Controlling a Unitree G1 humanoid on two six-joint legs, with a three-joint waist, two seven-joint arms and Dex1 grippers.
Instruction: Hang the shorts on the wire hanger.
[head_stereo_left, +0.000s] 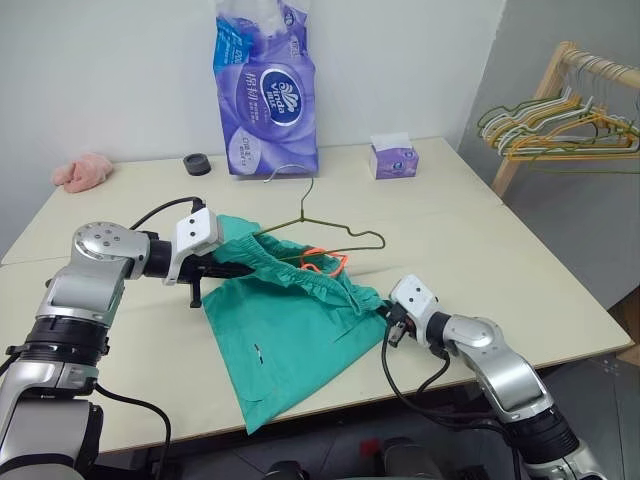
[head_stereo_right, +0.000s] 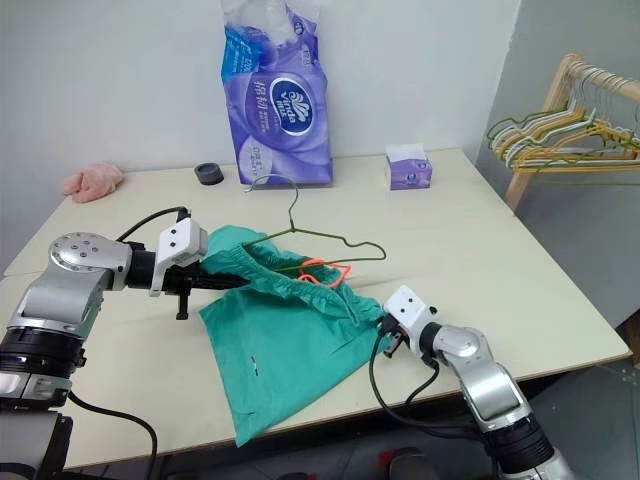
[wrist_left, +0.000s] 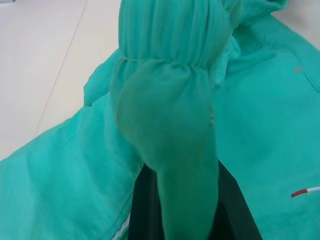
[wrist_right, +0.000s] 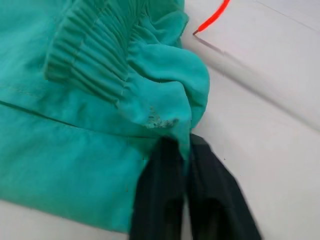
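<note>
The teal-green shorts (head_stereo_left: 290, 330) lie spread on the table, their legs toward the near edge. My left gripper (head_stereo_left: 238, 268) is shut on the left part of the gathered waistband and holds it a little off the table; in the left wrist view the fabric (wrist_left: 165, 125) bulges between its dark fingers (wrist_left: 145, 212). At the waistband's right corner my right gripper (head_stereo_left: 386, 320) is shut on a fold of the fabric (wrist_right: 165, 100), low over the table. The wire hanger (head_stereo_left: 345, 233) lies just behind the waistband, hook pointing away, its left end hidden in the shorts. An orange drawstring (head_stereo_left: 325, 262) loops at the waistband.
At the back of the table (head_stereo_left: 500, 260) stand a tall purple tissue pack (head_stereo_left: 265, 90), a small purple tissue box (head_stereo_left: 393, 157), a black ring (head_stereo_left: 197, 164) and a pink fluffy cloth (head_stereo_left: 82, 172). A wooden rack with several coloured hangers (head_stereo_left: 560, 125) stands off to the right.
</note>
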